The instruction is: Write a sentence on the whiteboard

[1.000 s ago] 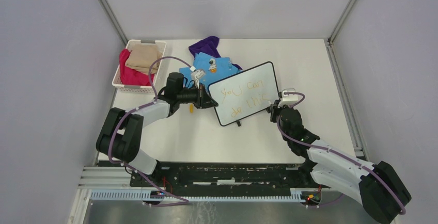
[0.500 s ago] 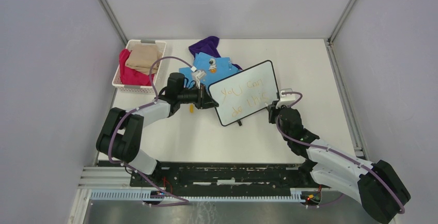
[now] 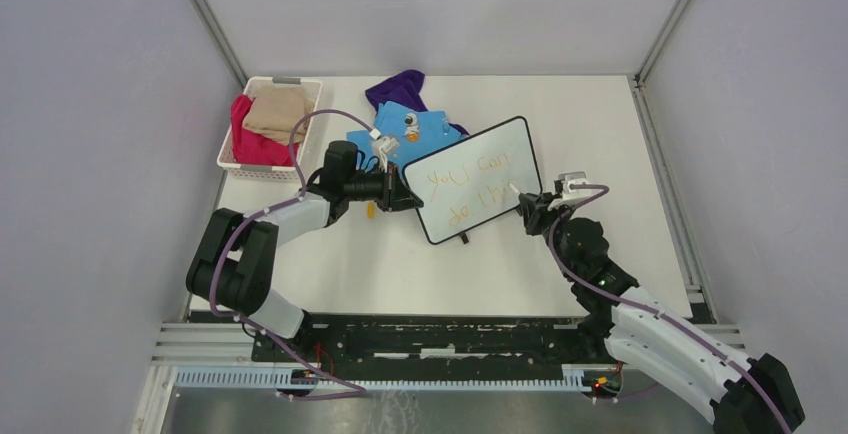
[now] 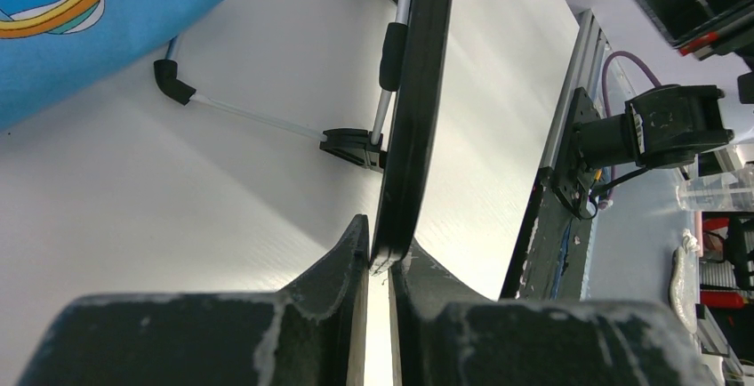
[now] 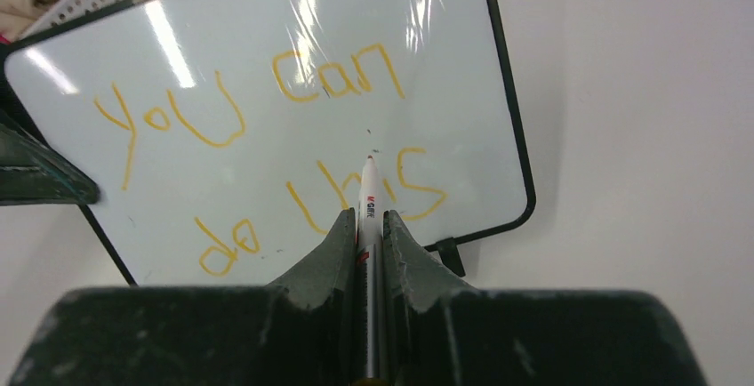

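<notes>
The whiteboard (image 3: pixel 470 180), white with a thin black frame, stands tilted in mid-table. It bears the sentence (image 3: pixel 468 186) in orange-yellow, "you can" over "do this", also readable in the right wrist view (image 5: pixel 267 146). My left gripper (image 3: pixel 404 194) is shut on the board's left edge, seen edge-on in the left wrist view (image 4: pixel 409 128). My right gripper (image 3: pixel 533 210) is shut on a white marker (image 5: pixel 368 217). Its tip points at the board near the word "this", at or just off the surface.
A white basket (image 3: pixel 262 165) with red and tan cloth stands at the back left. A blue shirt (image 3: pixel 405 129) and purple cloth (image 3: pixel 398 87) lie behind the board. A small orange-yellow item (image 3: pixel 369 209) lies under the left arm. The board's black wire foot (image 4: pixel 356 146) props it.
My right arm has shifted to the right and raised and turned its gripper near the board's lower right edge. The board has tipped slightly. The left gripper holds still.
</notes>
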Robot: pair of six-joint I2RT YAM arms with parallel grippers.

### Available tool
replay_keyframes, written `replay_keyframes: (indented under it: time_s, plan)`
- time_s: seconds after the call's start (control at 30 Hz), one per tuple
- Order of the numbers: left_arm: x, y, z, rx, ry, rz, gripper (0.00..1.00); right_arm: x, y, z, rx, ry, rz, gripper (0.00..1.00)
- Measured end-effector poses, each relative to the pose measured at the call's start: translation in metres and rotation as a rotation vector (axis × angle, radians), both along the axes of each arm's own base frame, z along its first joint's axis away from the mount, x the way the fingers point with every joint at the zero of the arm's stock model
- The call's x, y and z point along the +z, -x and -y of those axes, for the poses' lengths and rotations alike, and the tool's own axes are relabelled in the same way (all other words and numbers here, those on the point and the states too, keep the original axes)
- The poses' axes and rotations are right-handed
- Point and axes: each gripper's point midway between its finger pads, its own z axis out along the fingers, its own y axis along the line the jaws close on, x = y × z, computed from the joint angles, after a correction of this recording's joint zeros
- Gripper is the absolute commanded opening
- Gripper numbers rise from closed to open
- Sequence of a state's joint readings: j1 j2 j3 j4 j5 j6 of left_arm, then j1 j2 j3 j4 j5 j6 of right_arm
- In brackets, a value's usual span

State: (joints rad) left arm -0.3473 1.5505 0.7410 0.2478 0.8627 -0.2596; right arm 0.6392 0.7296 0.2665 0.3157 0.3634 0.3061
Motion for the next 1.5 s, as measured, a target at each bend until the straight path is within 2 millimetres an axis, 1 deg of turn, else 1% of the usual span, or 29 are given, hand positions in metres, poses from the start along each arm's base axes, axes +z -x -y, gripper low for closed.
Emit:
replay_keyframes:
  time_s: [0.03, 0.1, 0.2, 0.33, 0.5, 0.67, 0.73, 0.83, 1.07, 1.5]
  plan:
    - [0.000, 0.000, 0.000, 0.000, -0.001, -0.001, 0.02, 0.008, 0.001, 0.001, 0.002, -0.013, 0.025, 0.00]
    - [0.000, 0.000, 0.000, 0.001, -0.001, -0.003, 0.02, 0.017, 0.003, 0.001, 0.011, -0.022, 0.054, 0.00]
    - [-0.001, 0.000, 0.000, 0.001, -0.002, -0.004, 0.02, 0.020, 0.004, -0.001, 0.031, -0.011, 0.069, 0.00]
    - [-0.001, 0.000, 0.000, 0.002, -0.004, -0.006, 0.02, 0.009, 0.005, -0.009, 0.078, 0.028, 0.041, 0.00]
    - [-0.001, 0.000, -0.001, 0.005, -0.007, -0.010, 0.02, -0.008, 0.012, -0.026, 0.164, 0.088, 0.003, 0.00]
    - [0.000, -0.001, 0.000, 0.005, -0.010, -0.016, 0.02, -0.009, 0.021, -0.048, 0.252, 0.138, 0.011, 0.00]
    - [-0.001, 0.000, 0.000, 0.005, -0.011, -0.017, 0.02, -0.009, 0.023, -0.055, 0.274, 0.151, 0.010, 0.00]
    - [-0.001, 0.000, 0.000, 0.005, -0.011, -0.018, 0.02, -0.015, 0.024, -0.062, 0.294, 0.174, -0.007, 0.00]
    - [-0.001, 0.000, 0.000, 0.004, -0.011, -0.018, 0.02, -0.027, 0.020, -0.060, 0.271, 0.207, -0.041, 0.00]
    - [-0.001, 0.000, 0.000, 0.005, -0.012, -0.020, 0.02, -0.032, 0.013, -0.056, 0.225, 0.224, -0.048, 0.00]
